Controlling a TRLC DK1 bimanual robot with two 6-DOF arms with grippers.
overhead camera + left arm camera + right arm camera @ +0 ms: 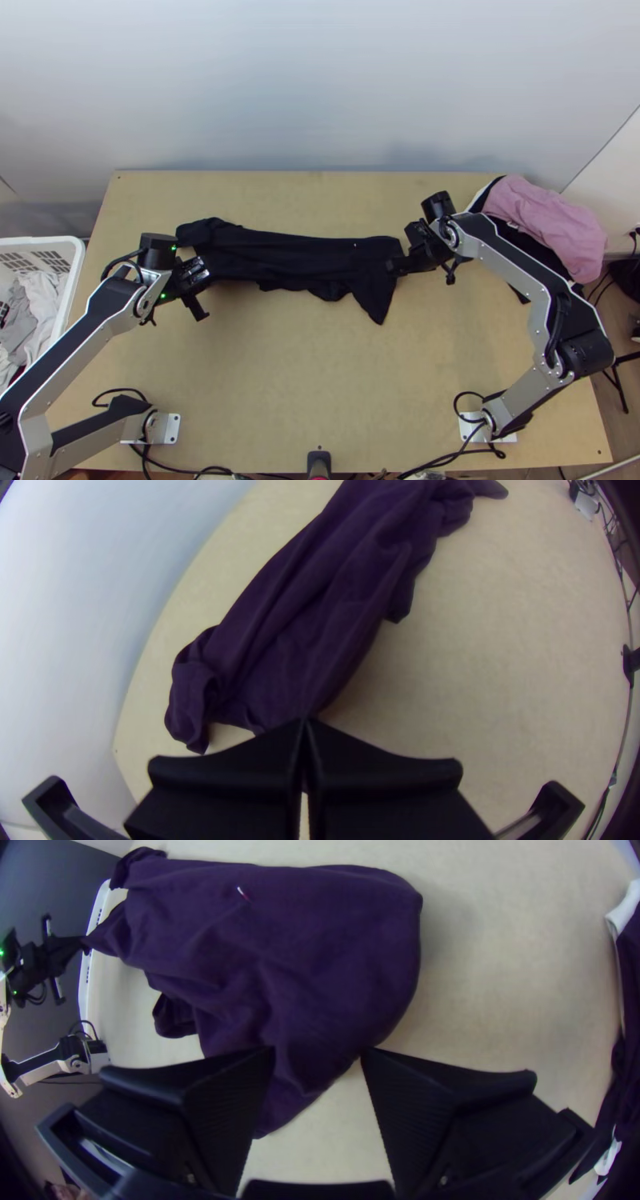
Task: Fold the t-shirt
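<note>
- Dark t-shirt lay rumpled on table, toward eleven o'clock.
- Left gripper pinched its edge.
- Right gripper gaped by other end.
- Wall rose at twelve; basket stood at nine, pink cloth at two.

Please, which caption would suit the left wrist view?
The left hand pinches one end of the dark shirt, rumpled across the table.

Pale wall behind light wooden table.
</note>
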